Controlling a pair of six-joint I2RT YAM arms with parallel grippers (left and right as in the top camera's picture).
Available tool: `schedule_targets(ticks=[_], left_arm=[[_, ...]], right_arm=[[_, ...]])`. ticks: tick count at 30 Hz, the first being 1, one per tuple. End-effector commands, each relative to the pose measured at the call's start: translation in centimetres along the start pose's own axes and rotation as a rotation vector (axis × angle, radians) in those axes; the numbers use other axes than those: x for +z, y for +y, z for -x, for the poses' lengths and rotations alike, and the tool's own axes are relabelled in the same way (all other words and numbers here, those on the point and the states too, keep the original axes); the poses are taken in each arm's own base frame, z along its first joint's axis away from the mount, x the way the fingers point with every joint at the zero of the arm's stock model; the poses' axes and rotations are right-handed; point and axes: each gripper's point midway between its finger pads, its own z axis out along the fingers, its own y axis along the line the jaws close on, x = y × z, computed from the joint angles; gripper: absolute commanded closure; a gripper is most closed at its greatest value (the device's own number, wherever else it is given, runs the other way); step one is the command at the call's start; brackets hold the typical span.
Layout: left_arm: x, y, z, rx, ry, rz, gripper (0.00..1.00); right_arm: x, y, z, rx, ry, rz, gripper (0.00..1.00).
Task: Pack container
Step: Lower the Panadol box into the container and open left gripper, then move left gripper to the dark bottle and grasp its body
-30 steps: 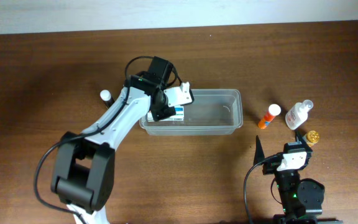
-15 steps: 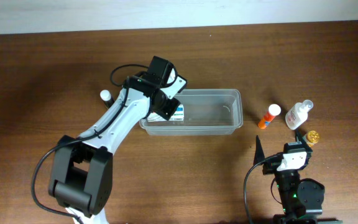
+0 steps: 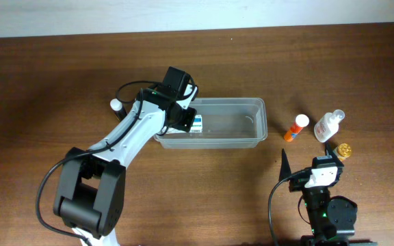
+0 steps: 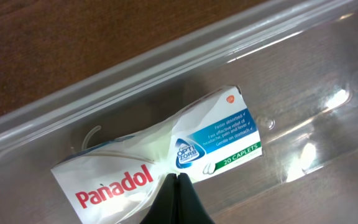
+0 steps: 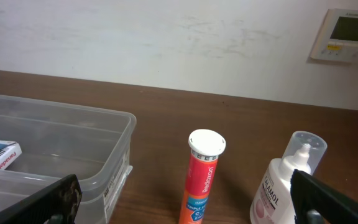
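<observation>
The container (image 3: 254, 104) is a clear plastic tub at the middle of the table; it also shows in the left wrist view (image 4: 73, 93) and the right wrist view (image 5: 114, 127). A white Panadol box (image 3: 196, 124) lies flat inside its left end (image 4: 154, 155). My left gripper (image 3: 185, 115) hangs just above the box, its jaws (image 4: 177, 182) shut together with nothing between them. My right gripper (image 3: 308, 159) is open and empty at the front right, its fingers (image 5: 194, 202) apart, facing an orange tube and a bottle.
An orange Redoxon tube (image 3: 297, 128) with a white cap stands right of the tub (image 5: 202, 177). A white calamine bottle (image 3: 328, 125) stands beside it (image 5: 288, 180). A gold-topped item (image 3: 345, 149) sits near the right gripper. A white-capped item (image 3: 116, 104) stands left of the tub.
The left gripper has turned above the Panadol box in the tub's left end with jaws shut. The right arm has not moved.
</observation>
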Motion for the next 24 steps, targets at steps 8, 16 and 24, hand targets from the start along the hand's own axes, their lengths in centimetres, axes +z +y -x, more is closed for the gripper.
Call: schedule_targets(ticks=[8,16,24], left_arm=[[4.2,0.4,-1.7,-0.05,0.074,0.017,0.99],[2.1,0.2,0.6,-0.047,0.029,0.013,0.99],[-10.6,-0.2,8.4,-0.041,-0.187,0.031,0.99]], right_arm=[[0.0,-0.2,-0.2,0.005,0.003,-0.008,0.02],[0.0,-0.2,-0.2,0.006,0.003,-0.008,0.02],[0.0,-0.2,-0.2,0.005,0.003,-0.008,0.02]])
